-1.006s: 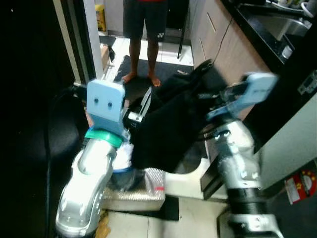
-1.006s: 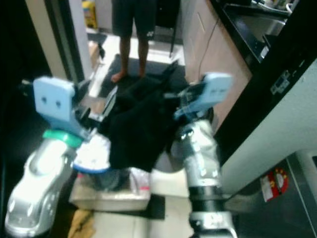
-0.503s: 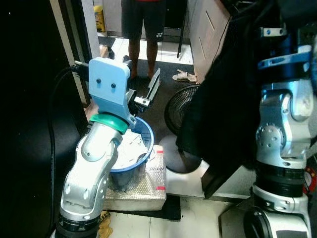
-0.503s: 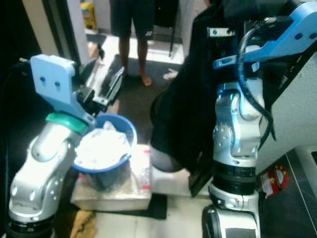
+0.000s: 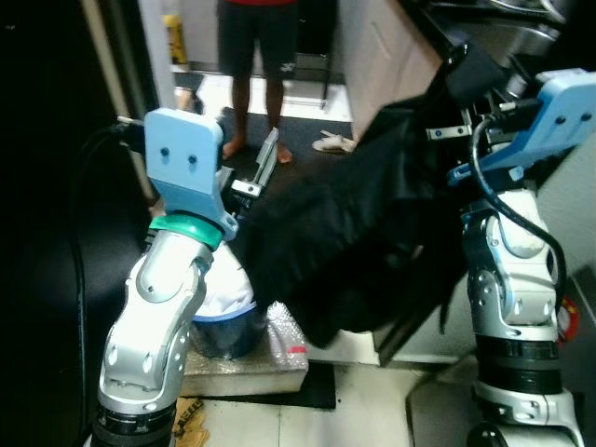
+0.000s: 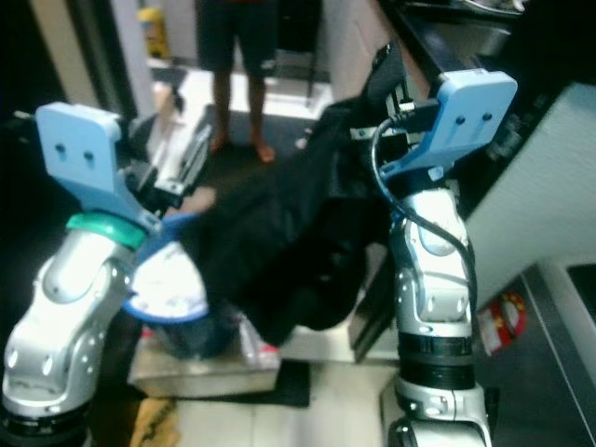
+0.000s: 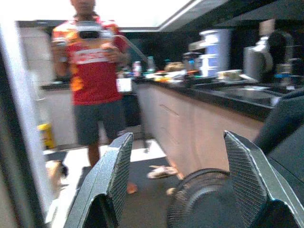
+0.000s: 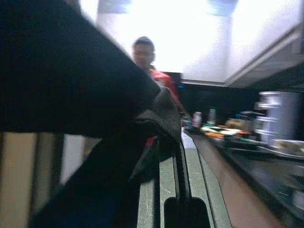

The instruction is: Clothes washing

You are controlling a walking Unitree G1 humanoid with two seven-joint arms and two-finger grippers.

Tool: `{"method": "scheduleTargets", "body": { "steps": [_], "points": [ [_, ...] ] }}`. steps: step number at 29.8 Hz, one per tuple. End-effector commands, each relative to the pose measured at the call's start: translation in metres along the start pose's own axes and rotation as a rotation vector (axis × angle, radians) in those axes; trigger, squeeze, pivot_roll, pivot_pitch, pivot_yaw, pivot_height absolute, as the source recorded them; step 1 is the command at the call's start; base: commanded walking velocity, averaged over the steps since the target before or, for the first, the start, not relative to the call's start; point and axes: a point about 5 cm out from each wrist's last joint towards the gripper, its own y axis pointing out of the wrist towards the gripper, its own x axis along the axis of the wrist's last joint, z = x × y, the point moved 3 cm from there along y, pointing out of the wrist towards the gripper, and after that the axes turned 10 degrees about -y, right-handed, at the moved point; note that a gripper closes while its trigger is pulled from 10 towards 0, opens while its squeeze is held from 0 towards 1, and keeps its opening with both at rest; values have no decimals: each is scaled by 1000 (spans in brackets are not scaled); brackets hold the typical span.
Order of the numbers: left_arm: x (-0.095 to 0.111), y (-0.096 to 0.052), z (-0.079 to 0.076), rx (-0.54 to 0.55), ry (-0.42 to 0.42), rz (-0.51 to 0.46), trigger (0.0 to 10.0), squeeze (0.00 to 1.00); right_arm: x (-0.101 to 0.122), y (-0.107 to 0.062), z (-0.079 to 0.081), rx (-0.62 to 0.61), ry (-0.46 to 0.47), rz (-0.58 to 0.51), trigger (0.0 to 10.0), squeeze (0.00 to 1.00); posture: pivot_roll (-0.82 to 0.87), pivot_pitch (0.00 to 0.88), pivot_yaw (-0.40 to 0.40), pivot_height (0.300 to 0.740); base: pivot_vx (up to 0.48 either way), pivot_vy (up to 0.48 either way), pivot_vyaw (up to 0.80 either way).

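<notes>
1. right tool (image 8: pixel 173 156) raised high beside the dark kitchen surface (image 6: pixel 447 37), clenched on a fold of the black garment (image 5: pixel 354 242); cloth seen pinched between its two fingers in the right wrist view.
2. garment hanging from that pinch and draping down and across toward the robot's left, its lower bulk sagging beside the blue basket (image 5: pixel 219 321) and hiding only its right edge.
3. left tool (image 7: pixel 183 185) held up in front of the left arm, fingers spread wide and holding nothing; black cloth just beside it, contact not clear.
4. basket resting on a pale box (image 5: pixel 251 358) on the floor, white laundry (image 5: pixel 223 289) still inside beside the draped hem.
5. person (image 5: pixel 256 56) standing well apart in the doorway beyond, only legs and shorts visible from the head camera.
6. handling, as a judgement: soft, limp, fairly bulky fabric; light enough for one tool but prone to swing, stretch and slide out of a thin pinch.
7. best hold likely a thick bunched fold near the top edge, with the free left tool taking a second fold lower down to gather the trailing part.
8. risk: hem snagging on the basket rim or dragging white items out with it.
</notes>
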Motion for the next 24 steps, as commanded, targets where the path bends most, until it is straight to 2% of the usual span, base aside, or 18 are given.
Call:
{"method": "scheduleTargets", "body": {
  "steps": [1, 24],
  "points": [
    [-3, 1, -3, -12, 1, 14, 10000, 0, 9, 1, -9, -34, -12, -32, 10000, 0, 48, 46, -8, 740, 0, 0, -788],
    [-6, -1, -3, -16, 13, 31, 10000, 0, 2, 1, -16, -108, 57, 1, 10000, 0, 59, 52, 0, 740, 0, 0, -793]
  ]
}}
